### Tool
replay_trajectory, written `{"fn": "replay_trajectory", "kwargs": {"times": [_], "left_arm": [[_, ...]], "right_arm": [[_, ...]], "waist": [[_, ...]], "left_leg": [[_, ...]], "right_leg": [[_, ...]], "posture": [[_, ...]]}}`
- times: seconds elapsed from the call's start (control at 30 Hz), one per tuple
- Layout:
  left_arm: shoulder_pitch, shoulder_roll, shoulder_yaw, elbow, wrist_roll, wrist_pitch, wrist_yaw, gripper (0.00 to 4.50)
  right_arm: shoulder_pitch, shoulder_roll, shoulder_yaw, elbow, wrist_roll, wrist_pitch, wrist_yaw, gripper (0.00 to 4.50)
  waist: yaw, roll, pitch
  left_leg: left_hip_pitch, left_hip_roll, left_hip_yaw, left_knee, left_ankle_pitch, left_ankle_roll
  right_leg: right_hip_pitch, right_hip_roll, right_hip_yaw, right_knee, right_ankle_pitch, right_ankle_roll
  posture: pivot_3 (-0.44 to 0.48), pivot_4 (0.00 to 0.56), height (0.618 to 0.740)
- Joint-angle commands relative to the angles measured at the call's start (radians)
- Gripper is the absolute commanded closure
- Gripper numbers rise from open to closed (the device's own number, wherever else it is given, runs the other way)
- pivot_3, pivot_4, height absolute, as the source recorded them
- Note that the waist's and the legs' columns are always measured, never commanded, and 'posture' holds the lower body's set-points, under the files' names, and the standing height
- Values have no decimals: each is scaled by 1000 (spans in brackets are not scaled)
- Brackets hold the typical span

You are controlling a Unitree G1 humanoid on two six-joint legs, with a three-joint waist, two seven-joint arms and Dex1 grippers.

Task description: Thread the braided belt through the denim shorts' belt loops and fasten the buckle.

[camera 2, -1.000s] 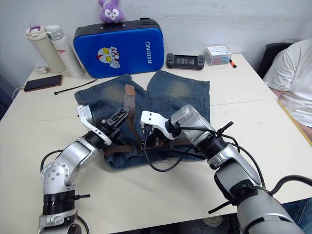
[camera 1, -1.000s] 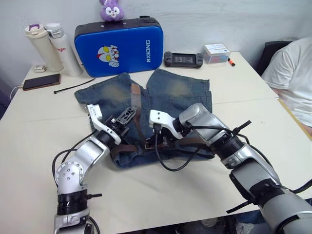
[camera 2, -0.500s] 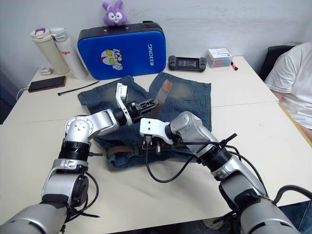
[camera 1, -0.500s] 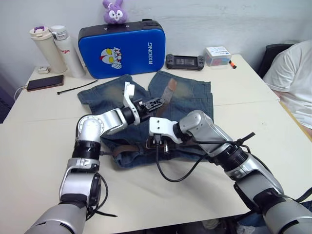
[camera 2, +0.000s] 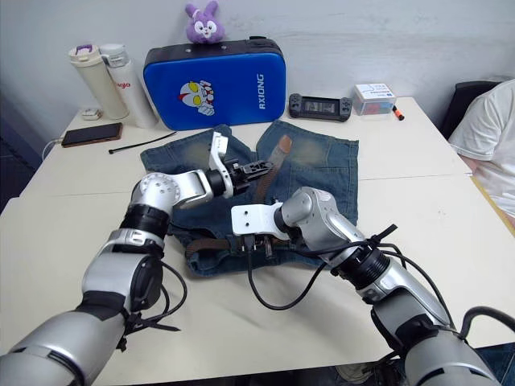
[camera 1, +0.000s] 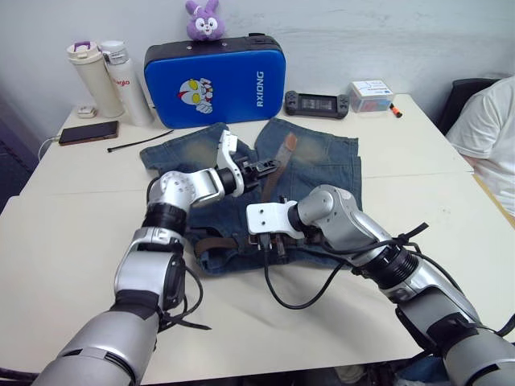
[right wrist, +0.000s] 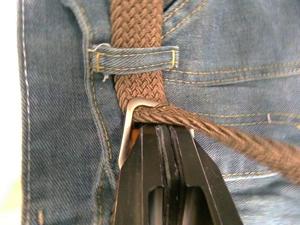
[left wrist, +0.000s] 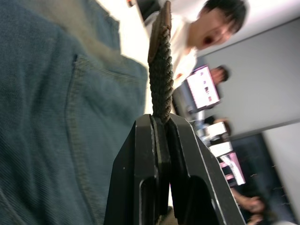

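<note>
Braided belt (camera 1: 278, 165): you see it run along the waistband near the tabletop's front edge, then its free end points toward the back edge.
Left gripper (camera 1: 272, 166): pinched tight on the belt's free end.
Right gripper (right wrist: 161, 123): clamped at the buckle (right wrist: 133, 115), beside a belt loop (right wrist: 136, 55).
Denim shorts (camera 1: 322, 165): flat, mid-tabletop.
Behind them: blue case (camera 1: 213, 76).

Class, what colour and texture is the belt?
Brown, braided weave on the braided belt, clearest in the right wrist view.
</note>
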Motion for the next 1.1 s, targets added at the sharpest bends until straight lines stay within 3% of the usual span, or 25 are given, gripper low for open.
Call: {"fn": "replay_trajectory", "kwargs": {"times": [0.03, 0.17, 0.3, 0.67, 0.83, 1.1], "left_arm": [[-114, -41, 32, 59, 75, -123, -79, 4500], [-111, -122, 5, 105, 163, -113, -121, 4500], [-50, -151, -3, 66, 223, -74, -129, 4500], [179, -15, 205, -394, 101, 233, -20, 4500], [224, -15, 269, -527, 65, 309, 47, 4500], [255, -72, 270, -585, 68, 323, 97, 4500]], "right_arm": [[136, -40, 160, 127, -79, 22, 52, 4460], [150, -31, 137, 129, -82, 19, 38, 4460], [179, -24, 75, 117, -54, 47, 4, 4460], [192, -17, -168, -80, 127, 364, -32, 4460], [152, -27, -223, -88, 204, 435, -44, 4460], [107, -77, -225, -112, 287, 483, -45, 4460]], "waist": [[1, 0, 0], [3, 1, 0], [0, 4, -3], [3, 9, 0], [15, 9, 8], [21, 6, 16]], "left_leg": [[0, 0, 0, 0, 0, 0], [5, -1, -3, -1, 0, 0], [10, -3, -5, -5, -1, -1], [4, -5, -11, -13, 2, 0], [3, -10, -15, -13, 3, 3], [-8, -11, -15, -12, 4, 3]], "right_leg": [[0, 0, -1, -1, 0, 0], [8, 0, -2, -3, 0, 1], [17, -2, -1, -9, -5, 11], [13, -3, 0, -9, -6, 10], [13, -4, 3, -10, -6, 10], [3, -5, 3, -10, -6, 10]], "posture": [[0, 150, 664], [0, 150, 664], [0, 150, 664], [0, 150, 664], [0, 150, 664], [0, 150, 664]]}}
